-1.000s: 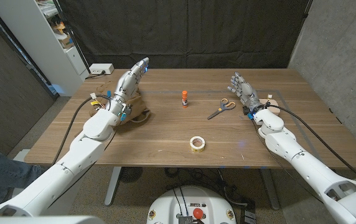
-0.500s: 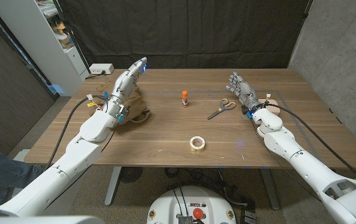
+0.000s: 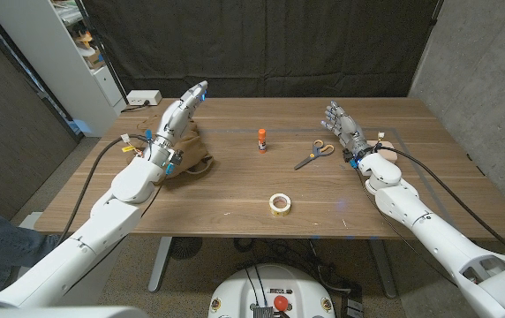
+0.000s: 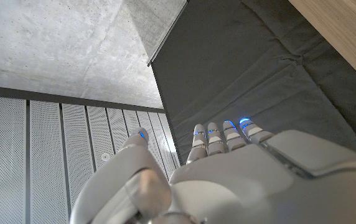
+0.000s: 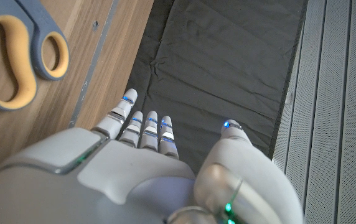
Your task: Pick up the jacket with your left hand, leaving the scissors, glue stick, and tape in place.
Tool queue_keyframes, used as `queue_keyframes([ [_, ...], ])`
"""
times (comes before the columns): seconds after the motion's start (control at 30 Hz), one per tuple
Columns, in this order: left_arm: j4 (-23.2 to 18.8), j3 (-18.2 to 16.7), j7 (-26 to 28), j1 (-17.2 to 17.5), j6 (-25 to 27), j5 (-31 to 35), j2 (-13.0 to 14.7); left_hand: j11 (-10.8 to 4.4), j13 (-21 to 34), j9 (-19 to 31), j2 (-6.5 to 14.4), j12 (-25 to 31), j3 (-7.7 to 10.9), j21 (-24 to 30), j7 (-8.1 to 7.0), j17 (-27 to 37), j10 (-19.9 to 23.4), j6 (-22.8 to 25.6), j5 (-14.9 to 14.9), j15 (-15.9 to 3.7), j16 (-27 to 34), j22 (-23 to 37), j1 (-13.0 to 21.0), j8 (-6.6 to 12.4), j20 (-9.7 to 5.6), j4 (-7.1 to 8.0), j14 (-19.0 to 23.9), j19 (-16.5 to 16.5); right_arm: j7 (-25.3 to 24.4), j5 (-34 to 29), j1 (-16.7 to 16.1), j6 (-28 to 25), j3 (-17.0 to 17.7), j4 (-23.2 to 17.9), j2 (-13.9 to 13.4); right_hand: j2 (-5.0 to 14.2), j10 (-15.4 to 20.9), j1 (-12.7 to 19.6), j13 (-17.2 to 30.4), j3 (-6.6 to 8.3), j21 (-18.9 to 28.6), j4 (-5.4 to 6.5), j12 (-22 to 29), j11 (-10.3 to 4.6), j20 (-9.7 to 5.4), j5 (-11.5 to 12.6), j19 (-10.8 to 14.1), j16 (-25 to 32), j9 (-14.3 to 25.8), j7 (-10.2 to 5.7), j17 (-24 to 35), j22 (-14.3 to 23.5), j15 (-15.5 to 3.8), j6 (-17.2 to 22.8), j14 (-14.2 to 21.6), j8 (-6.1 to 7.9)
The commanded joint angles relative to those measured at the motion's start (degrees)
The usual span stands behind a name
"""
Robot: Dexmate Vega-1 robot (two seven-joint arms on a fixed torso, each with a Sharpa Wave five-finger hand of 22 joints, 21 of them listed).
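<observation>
1. Among the things on the wooden counter (image 3: 235,199) are a tan jacket (image 3: 192,157) at the robot's left, a glue stick (image 3: 261,140) near the middle, scissors (image 3: 314,154) to its right, and a roll of tape (image 3: 279,203) nearer the front edge.
2. The left robot hand (image 3: 184,108) hangs above the jacket's far side with its fingers stretched out straight toward the back of the counter, holding nothing; the left wrist view (image 4: 228,168) shows them extended and close together. I judge this to be the approach step, with the grasp not yet made.
3. The next move likely calls for tipping that hand downward onto the cloth and curling the fingers into a fold, then lifting straight up. The glue stick, scissors and tape sit well apart from the jacket, so the lift should not disturb them.
4. The jacket is bunched into a low heap, partly hidden by the arm; its long axis appears to run roughly from the back of the counter toward the front, though the crumpling makes that hard to say, and I cannot tell which end is the collar.
5. The right robot hand (image 3: 345,124) waits near the scissors' handles, fingers spread and raised, empty.
</observation>
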Motion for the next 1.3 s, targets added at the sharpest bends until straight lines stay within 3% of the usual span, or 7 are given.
queue_keyframes([
  [0.03,-2.0,-1.0,1.4,0.9,2.3,2.0,1.5,-0.04,0.0,0.3,0.1,0.4,0.17,0.3,0.23,0.2,0.4,0.6,-0.1,-0.01,0.4,0.3,0.7,0.13,0.28,-0.36,0.3,-0.2,-0.3,0.0,-0.4,0.0,0.4,-0.3,-0.3,0.24,0.4,0.0,0.0,-0.14,-0.2,-0.14,0.5,-0.2,0.2,0.3,0.2,0.1,0.0,0.06,0.2,0.1,-0.16,0.7,0.4,0.45],
  [0.5,-5.3,-3.8,3.6,4.1,4.5,3.3,3.7,0.07,0.0,0.3,0.2,0.3,0.16,0.3,0.22,0.2,0.5,0.7,-0.2,-0.02,0.3,0.3,0.8,0.05,0.3,-0.54,0.4,-0.2,0.0,0.2,-0.3,0.4,0.3,0.2,0.1,0.26,0.4,0.0,0.0,-0.23,-0.6,-0.21,0.5,-0.17,0.19,0.3,0.3,0.1,0.0,0.02,0.1,0.2,-0.1,0.7,0.4,0.42],
  [1.3,-9.6,-6.8,7.8,8.3,8.2,7.5,4.8,0.1,0.0,0.3,0.3,0.3,0.12,0.6,0.17,0.2,1.1,1.1,-0.4,-0.15,0.3,0.3,1.0,-0.03,0.14,-0.92,1.0,1.0,0.0,1.0,-1.8,0.8,1.4,-1.0,-1.1,0.35,0.4,0.0,0.0,-0.32,-1.2,-0.31,0.4,-0.3,0.22,0.4,0.5,0.2,0.0,0.03,-0.1,0.2,-0.14,0.8,0.5,0.43],
])
